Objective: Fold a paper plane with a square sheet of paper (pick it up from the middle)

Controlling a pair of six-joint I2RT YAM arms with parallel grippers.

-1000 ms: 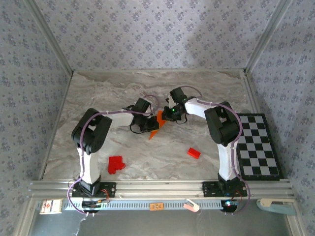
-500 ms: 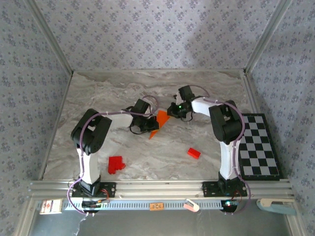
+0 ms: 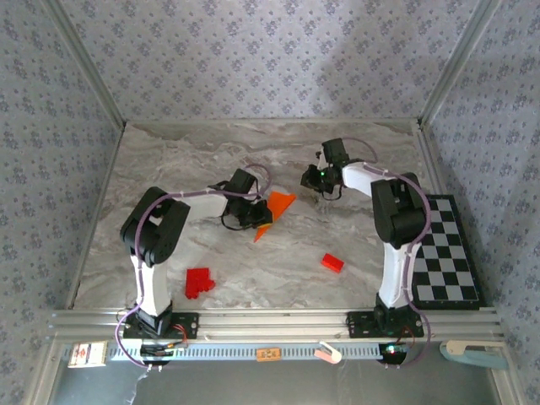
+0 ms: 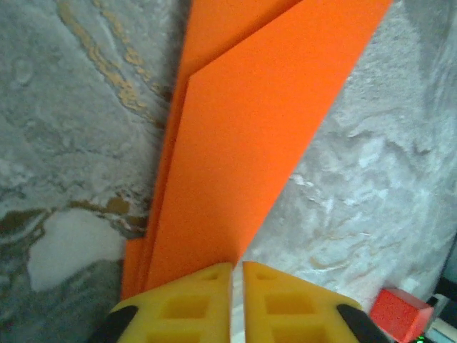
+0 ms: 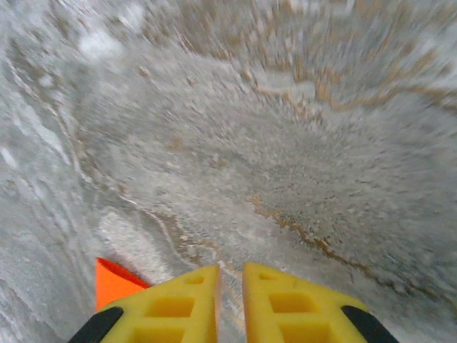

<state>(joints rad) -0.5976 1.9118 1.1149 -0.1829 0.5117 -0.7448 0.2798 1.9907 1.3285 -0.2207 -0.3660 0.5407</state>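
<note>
Your left fingers point(image 4: 189, 304) sit almost together at the near corner of the paper point(image 4: 250, 143). You cannot tell whether they pinch it. Beyond them it lies flat on the tabletop point(image 4: 371, 193) in stacked layers. Your right fingers point(image 5: 289, 304) are nearly closed on nothing, with an orange corner just to their left. Early folds look done; the wing folds seem left.

No legible text or labels anywhere

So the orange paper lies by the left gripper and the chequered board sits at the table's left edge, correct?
Not quite: the top view shows the chequered board at the right edge of the table. The orange paper does lie by the left gripper.
</note>
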